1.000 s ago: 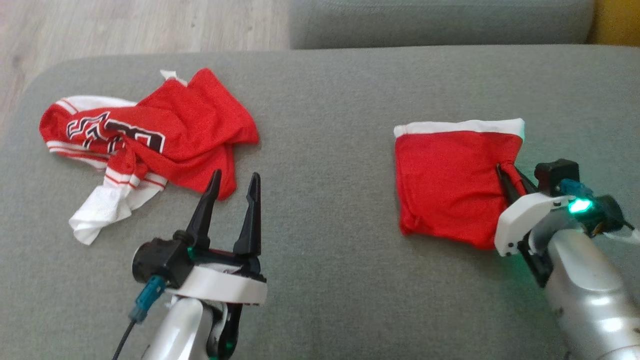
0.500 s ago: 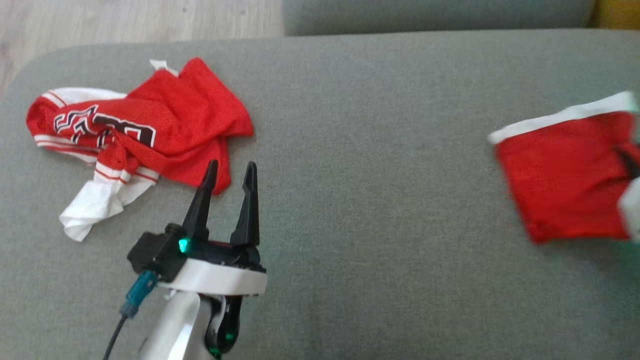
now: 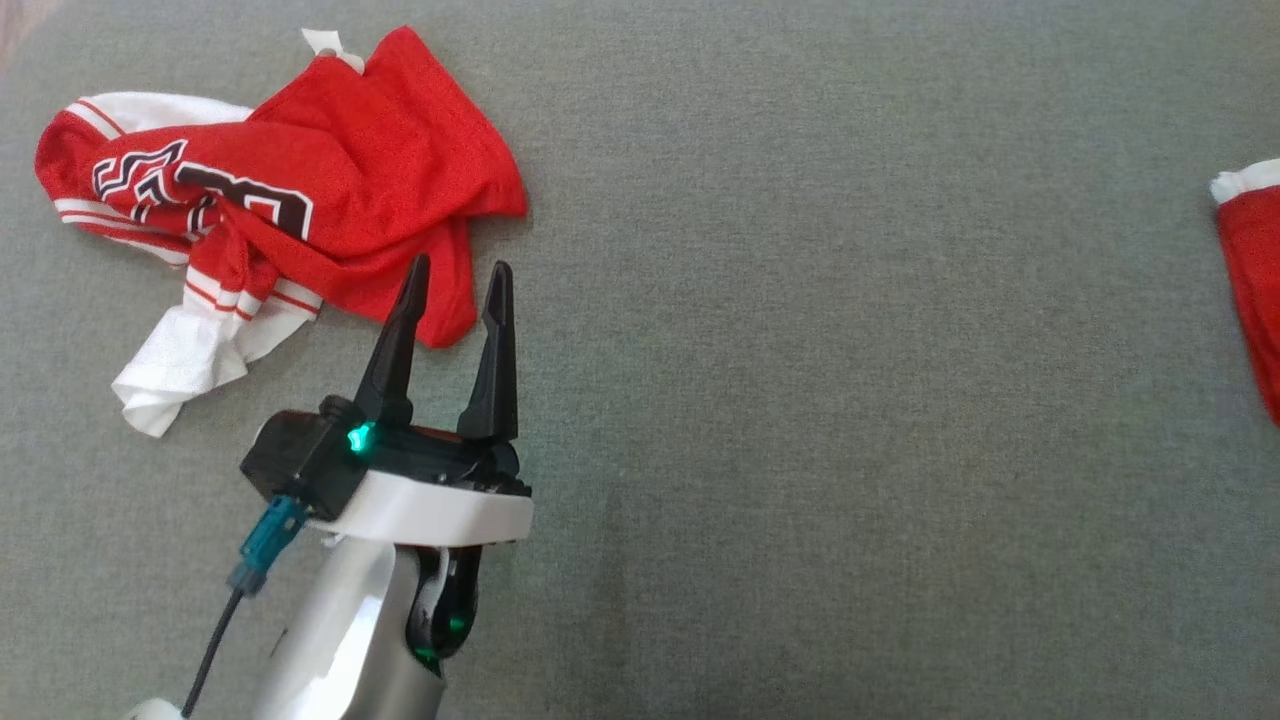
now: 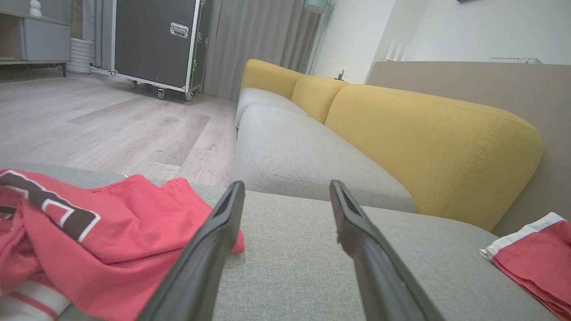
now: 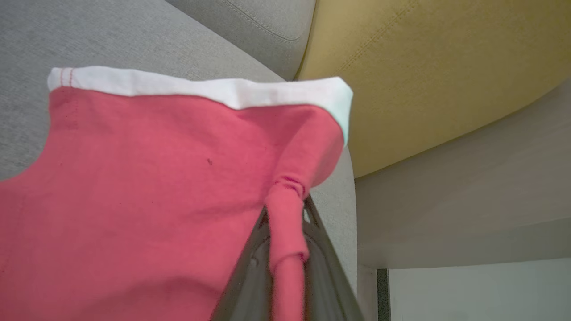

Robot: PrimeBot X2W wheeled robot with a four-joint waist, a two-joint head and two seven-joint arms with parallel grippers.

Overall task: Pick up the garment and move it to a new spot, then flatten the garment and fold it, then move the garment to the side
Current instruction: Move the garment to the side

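Observation:
The folded red garment (image 3: 1255, 280) with a white band lies at the far right edge of the head view, mostly cut off. In the right wrist view my right gripper (image 5: 285, 214) is shut on a pinched fold of this garment (image 5: 147, 187), whose white band (image 5: 200, 87) runs across the top. My left gripper (image 3: 455, 275) stands open over the grey couch cushion (image 3: 800, 400), its fingertips just at the lower edge of a crumpled red jersey (image 3: 270, 200). The left wrist view shows both open fingers (image 4: 214, 249) with the jersey (image 4: 89, 236) to their left.
The crumpled red and white jersey with black lettering lies at the upper left of the cushion. A yellow backrest (image 4: 424, 147) rises behind the grey seat (image 4: 294, 151). A wooden floor (image 4: 111, 125) and a black wheeled case (image 4: 156, 42) lie beyond the couch.
My right gripper has dragged the folded garment to the right, nearly out of the head view. The head camera has tilted down. My left gripper has stayed open near the jersey.

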